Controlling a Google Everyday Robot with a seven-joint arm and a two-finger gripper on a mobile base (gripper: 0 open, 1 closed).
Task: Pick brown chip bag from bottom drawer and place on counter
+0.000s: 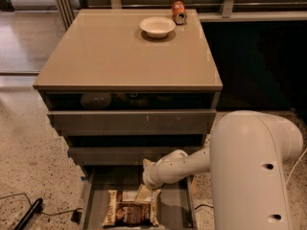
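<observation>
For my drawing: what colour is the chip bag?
Chip bag: dark brown, cream-yellow edges, clearest in camera view; pincer over its top edge.

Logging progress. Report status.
Gripper low over bottom drawer, at top edge of brown chip bag. Bag flat in drawer, not lifted. Bowl, can far back on counter.

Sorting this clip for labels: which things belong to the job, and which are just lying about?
Job: chip bag, bottom drawer, counter, gripper down at the bag.
Lying about: bowl, can, cable on the floor.

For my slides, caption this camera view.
Tool down in the open bottom drawer at the brown chip bag; bowl and orange can on the counter.
</observation>
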